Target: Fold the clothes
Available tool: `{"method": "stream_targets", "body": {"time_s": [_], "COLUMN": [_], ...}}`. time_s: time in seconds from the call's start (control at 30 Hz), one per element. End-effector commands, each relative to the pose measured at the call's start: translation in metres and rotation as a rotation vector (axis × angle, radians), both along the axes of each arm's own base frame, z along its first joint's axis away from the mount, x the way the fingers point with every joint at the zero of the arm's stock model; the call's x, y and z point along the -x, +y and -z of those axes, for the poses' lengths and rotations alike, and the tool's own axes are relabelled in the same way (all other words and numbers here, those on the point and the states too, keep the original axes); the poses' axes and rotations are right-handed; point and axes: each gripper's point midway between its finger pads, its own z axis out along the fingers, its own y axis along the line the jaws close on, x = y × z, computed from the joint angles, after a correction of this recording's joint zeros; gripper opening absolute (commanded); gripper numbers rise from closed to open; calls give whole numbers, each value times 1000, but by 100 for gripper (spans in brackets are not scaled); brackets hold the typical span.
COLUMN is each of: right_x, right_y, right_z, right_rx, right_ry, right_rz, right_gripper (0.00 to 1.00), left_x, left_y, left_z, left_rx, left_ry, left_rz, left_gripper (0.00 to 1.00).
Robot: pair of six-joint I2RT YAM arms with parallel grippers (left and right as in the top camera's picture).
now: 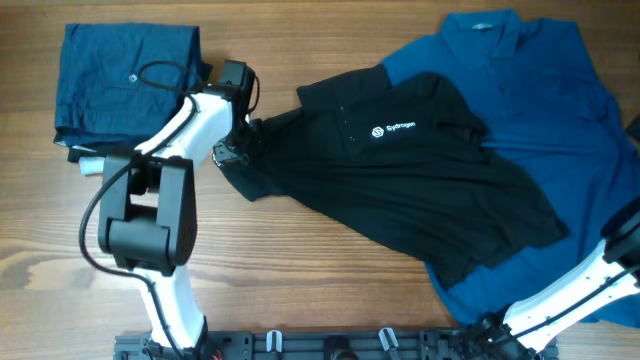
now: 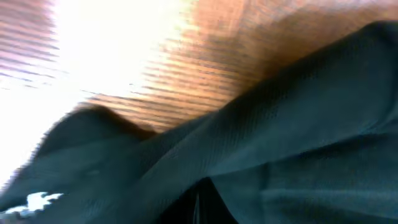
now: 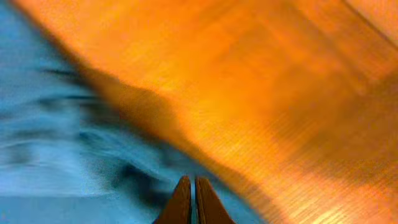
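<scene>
From above, I see the black shirt [image 1: 400, 180] spread across the middle of the wooden table [image 1: 300, 290]. It has a small white logo [image 1: 392, 128]. Its right side lies on top of a big blue shirt [image 1: 560, 100]. A folded blue garment [image 1: 125, 75] sits in the far left corner. My left gripper [image 1: 238, 140] is at the left end of the black shirt. The cloth bunches up toward it. My right arm [image 1: 570, 290] reaches over the near right corner of the blue shirt.

In the left wrist view, black cloth fills most of the picture, right up to the fingers at the bottom, with wood behind it. The jaws are pressed together on the black shirt. A small white mark [image 2: 37, 202] shows low on the left.

In the right wrist view, all is blurry. My right gripper [image 3: 191, 199] has its fingers pressed together. They sit over the edge of the blue shirt, with bare wood beside it. I cannot tell if any cloth is pinched.
</scene>
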Motion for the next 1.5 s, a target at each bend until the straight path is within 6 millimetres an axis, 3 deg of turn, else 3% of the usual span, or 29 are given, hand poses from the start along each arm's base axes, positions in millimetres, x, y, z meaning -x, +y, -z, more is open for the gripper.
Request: {"method": "stream_targets", "body": {"time_s": [0.0, 0.03, 0.1, 0.17, 0.2, 0.27, 0.33, 0.5, 0.63, 0.77, 0.93, 0.97, 1.13, 1.3, 1.4, 1.47], "right_x": [-53, -62, -81, -104, -111, -127, -139, -138, -123, -102, -83, -77, -56, -52, -69, -86], "right_y": [60, 76, 129, 195, 214, 249, 277, 302, 277, 225, 154, 131, 64, 33, 37, 43], "right_z": [-41, -43, -44, -40, -39, -30, -11, 51, 103, 127, 126, 125, 119, 112, 98, 71], "right_rx": [-49, -70, -147, -187, -181, -129, -25, -17, 9, 52, 53, 55, 94, 127, 170, 199], "right_ry": [-105, -114, -137, -127, -125, -97, -25, 103, 230, 327, 318, 305, 271, 222, 188, 143], "right_rz": [-231, -276, -404, -537, -575, -634, -652, -671, -601, -490, -355, -310, -227, -175, -234, -251], "right_gripper": [4, 4, 4, 4, 4, 4, 4, 4, 4, 4, 4, 4, 4, 4, 11, 16], "left_x": [-27, -30, -34, -38, -38, -36, -32, -21, -18, -17, -15, -13, -11, -16, -23, -30], "left_y": [-29, -37, -53, -72, -77, -91, -106, -106, -99, -64, -21, -5, 43, 61, 55, 45], "left_z": [-83, -97, -116, -113, -107, -87, -48, 21, 32, 36, 43, 47, 53, 53, 50, 41], "left_rx": [105, 127, 157, 173, 174, 170, 155, 113, 90, -36, -79, -92, -107, -107, -101, -71], "left_ry": [-261, -306, -373, -394, -387, -352, -285, -148, -119, -99, -55, -42, -12, -21, -55, -88], "left_rz": [43, 58, 75, 106, 117, 146, 178, 184, 174, 126, 45, 10, -68, -95, -85, -71], "left_gripper": [4, 4, 4, 4, 4, 4, 4, 4, 4, 4, 4, 4, 4, 4, 4, 4]}}
